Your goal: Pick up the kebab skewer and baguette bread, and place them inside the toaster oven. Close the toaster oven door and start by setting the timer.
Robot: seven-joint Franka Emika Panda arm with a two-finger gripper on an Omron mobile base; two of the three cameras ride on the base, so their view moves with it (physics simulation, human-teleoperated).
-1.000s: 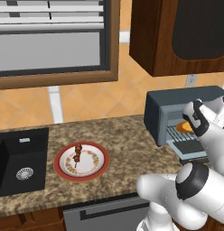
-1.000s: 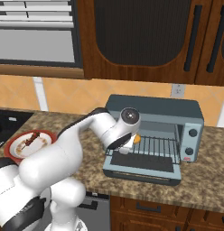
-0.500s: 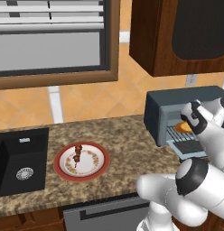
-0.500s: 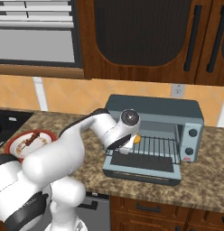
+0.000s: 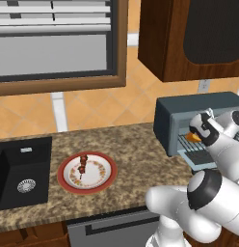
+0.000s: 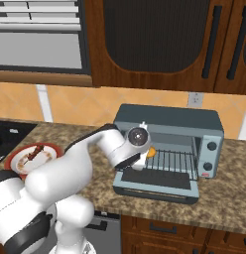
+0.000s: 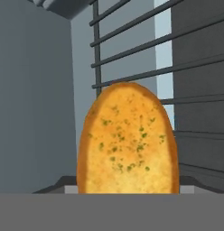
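Note:
The baguette bread point(image 7: 127, 140), golden with green flecks, stands on end in front of the hand camera, inside the toaster oven point(image 6: 169, 119) over its wire rack point(image 6: 174, 161). My gripper point(image 5: 196, 134) reaches into the oven's left side, shut on the bread's orange end point(image 5: 192, 137); its fingertips are hidden. The toaster oven door point(image 6: 157, 186) lies folded down flat. The kebab skewer point(image 5: 82, 164) rests on a red-rimmed plate point(image 5: 104, 178) further left on the counter.
A dark sink point(image 5: 20, 169) is set into the granite counter at the far left. Brown wall cabinets point(image 6: 154, 34) hang above the oven. The oven's knobs point(image 6: 211, 156) sit on its right front panel.
The hand with the bread has shifted only very slightly at the oven mouth. The skewer, plate and door have not moved.

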